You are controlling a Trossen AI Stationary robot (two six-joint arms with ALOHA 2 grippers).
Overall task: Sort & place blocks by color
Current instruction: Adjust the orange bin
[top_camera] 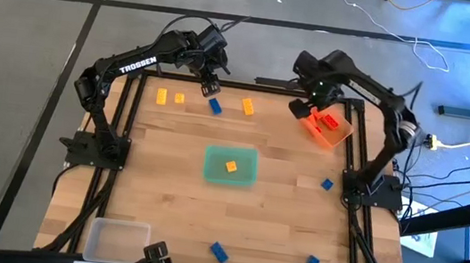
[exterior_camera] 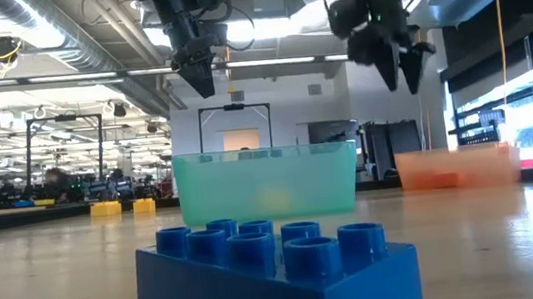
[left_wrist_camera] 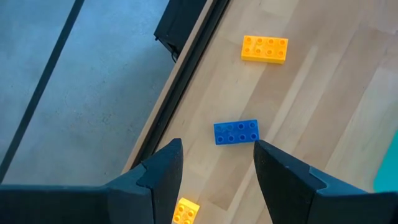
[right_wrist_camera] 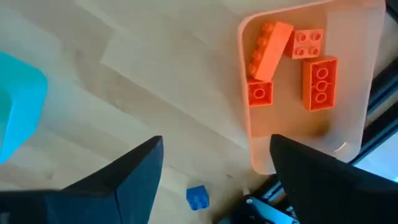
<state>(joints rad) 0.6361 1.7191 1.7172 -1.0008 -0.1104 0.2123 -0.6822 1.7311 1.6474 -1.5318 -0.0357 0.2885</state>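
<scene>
Wooden bench [top_camera: 166,177] surface, slatted, with an open workshop hall visible beyond it in the low view. Left end effector [top_camera: 209,84] hangs spread and empty at the far edge, directly above a blue block [top_camera: 215,106]; its wrist view shows that block [left_wrist_camera: 236,132] lying between the two fingers' line of sight, untouched. Right end effector [top_camera: 299,105] also stands spread and empty, raised just beside the orange tray [top_camera: 339,133]. That tray holds the orange-red blocks [right_wrist_camera: 292,65], apparently four, though two lie stacked and the count is uncertain. Green tray [top_camera: 215,172] at bench centre holds one yellow block [top_camera: 231,166]. Clear tray [top_camera: 117,239] at the near left corner appears to hold nothing. Outstanding on the bare bench: three yellow blocks [top_camera: 169,97] along the far edge, and blue blocks [top_camera: 218,252] scattered far, right and near. Assessment: orange-red sorting looks finished, yellow barely begun, blue not yet started; roughly a third complete.
</scene>
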